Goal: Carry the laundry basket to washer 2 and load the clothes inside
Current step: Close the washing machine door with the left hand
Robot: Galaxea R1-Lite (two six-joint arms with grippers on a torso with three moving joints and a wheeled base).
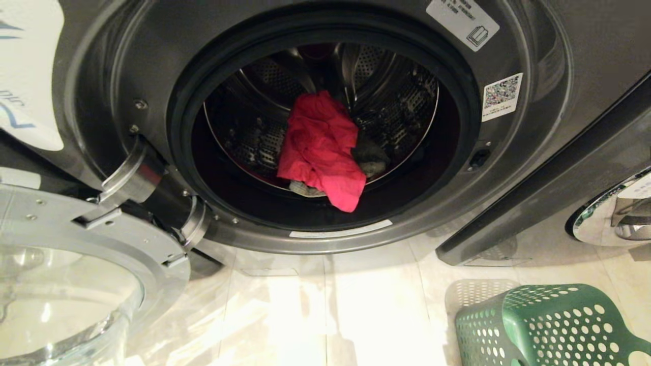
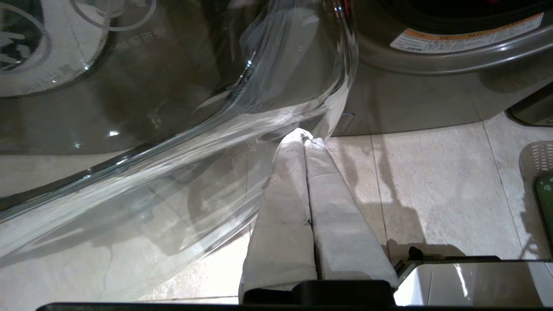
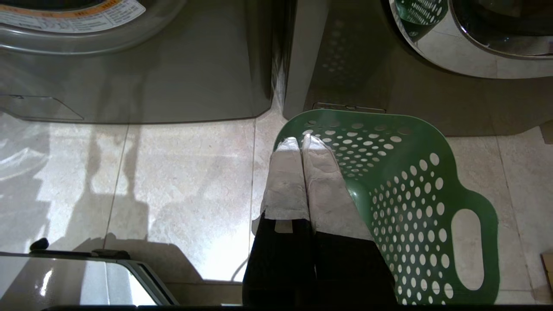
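Faced washer 2 (image 1: 325, 127) head-on, door (image 1: 76, 284) swung fully open to the robot's left. Held a red garment (image 1: 320, 150) in the drum, hem draped over the lip, with dark pieces beside and under it. Number label only partly in view.

Stood the laundry basket (image 1: 549, 325) on the tiled floor (image 1: 330, 305), to the right of the opening, against the base of the neighbouring machine (image 3: 410, 86). Showed only bare perforated wall and floor inside in the right wrist view; appeared emptied.

Kept left gripper (image 2: 306, 136) low, fingers pressed together on nothing, tips just beside the glass bowl of the door. Kept right gripper (image 3: 299, 140) likewise pressed together and empty, over the near rim of the basket.

Handling, as judgement: light, stiff but slightly flexible plastic, smooth and prone to slipping. Best taken at the cut-out loop handle (image 3: 466, 246), or pinched over the rim. Cloth soft, limp; liable to snag on the door seal.
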